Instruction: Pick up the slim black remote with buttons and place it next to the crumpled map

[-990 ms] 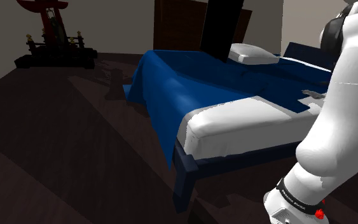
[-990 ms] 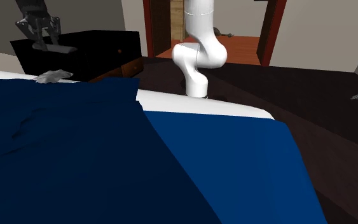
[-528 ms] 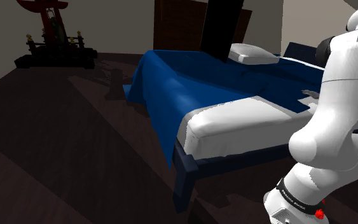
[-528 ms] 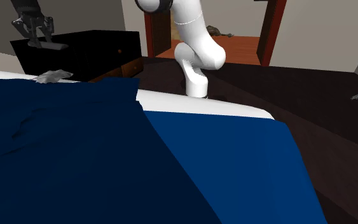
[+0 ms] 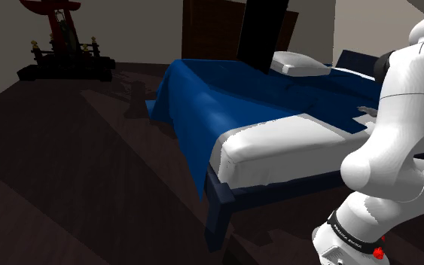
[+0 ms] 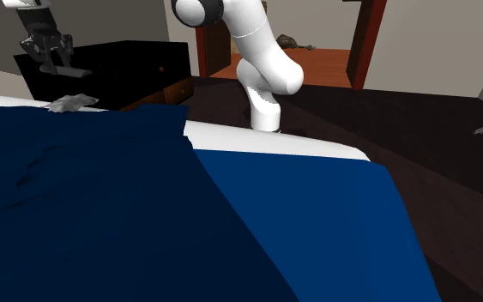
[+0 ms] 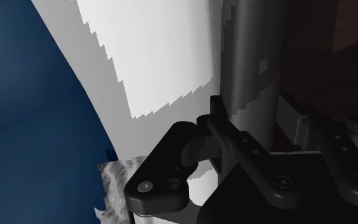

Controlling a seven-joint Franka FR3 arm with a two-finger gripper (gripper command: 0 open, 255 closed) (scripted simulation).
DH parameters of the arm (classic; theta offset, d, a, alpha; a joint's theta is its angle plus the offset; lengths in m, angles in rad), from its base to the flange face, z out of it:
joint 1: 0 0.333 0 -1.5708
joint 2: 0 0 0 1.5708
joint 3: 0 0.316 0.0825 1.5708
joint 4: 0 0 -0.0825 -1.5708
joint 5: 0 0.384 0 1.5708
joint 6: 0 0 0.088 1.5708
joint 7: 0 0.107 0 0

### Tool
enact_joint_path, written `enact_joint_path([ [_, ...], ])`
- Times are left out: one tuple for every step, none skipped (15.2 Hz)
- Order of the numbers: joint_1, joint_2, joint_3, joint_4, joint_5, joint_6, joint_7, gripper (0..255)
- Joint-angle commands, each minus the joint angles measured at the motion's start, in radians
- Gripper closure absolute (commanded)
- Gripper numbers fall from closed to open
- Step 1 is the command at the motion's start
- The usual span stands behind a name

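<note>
remote (image 7: 241, 153): slim and black with small round buttons, lying slantwise between the two fingers in the wrist view. In the second exterior view it shows as a thin greyish slab (image 6: 75, 74) at the fingertips.
gripper (image 7: 247, 137): clenched on the remote, one finger (image 7: 161, 181) pressed to its side. In the second exterior view the gripper (image 6: 51, 53) hangs over the bed's edge.
remote's place: in the air over the bed's edge, near the map.
map (image 6: 72, 103): crumpled and grey, on the bed's edge, just below the gripper in the second exterior view. In the wrist view the map (image 7: 115, 191) is near one finger, on white sheet where the blue cover ends.
nightstand (image 6: 128, 64): black, with a reddish-brown drawer front, just beside the bed.
bed: blue cover (image 5: 225, 98), white mattress (image 5: 278, 147), white pillow (image 5: 300, 64) at the far end.
arm (image 6: 265, 69): white, rising beyond the bed and bent toward the second exterior view's left. It looms large at the shoulder view's right (image 5: 398, 143).
room: dark floor (image 5: 67, 173), and a doorway (image 6: 372, 39) framed in red-brown.
</note>
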Motion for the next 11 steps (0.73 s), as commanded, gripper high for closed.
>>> enact_joint_path([
  [0.008,0.002,0.0,-0.029,0.002,0.027,-0.004,255],
  [0.014,0.002,0.0,-0.044,0.002,0.04,-0.005,255],
  [0.019,0.002,0.0,-0.06,0.003,0.054,-0.006,255],
  [0.024,0.003,0.0,-0.074,0.004,0.067,-0.008,255],
  [0.029,0.003,0.0,-0.089,0.005,0.08,-0.009,255],
  [0.033,0.004,0.001,-0.103,0.006,0.093,-0.011,255],
  [0.037,0.006,0.001,-0.116,0.008,0.106,-0.012,255],
  [0.04,0.007,0.002,-0.127,0.009,0.117,-0.013,255],
  [0.04,0.007,0.002,-0.127,0.009,0.117,-0.013,255],
  [0.04,0.007,0.002,-0.127,0.009,0.117,-0.013,255],
  [0.04,0.007,0.002,-0.127,0.009,0.117,-0.013,255],
])
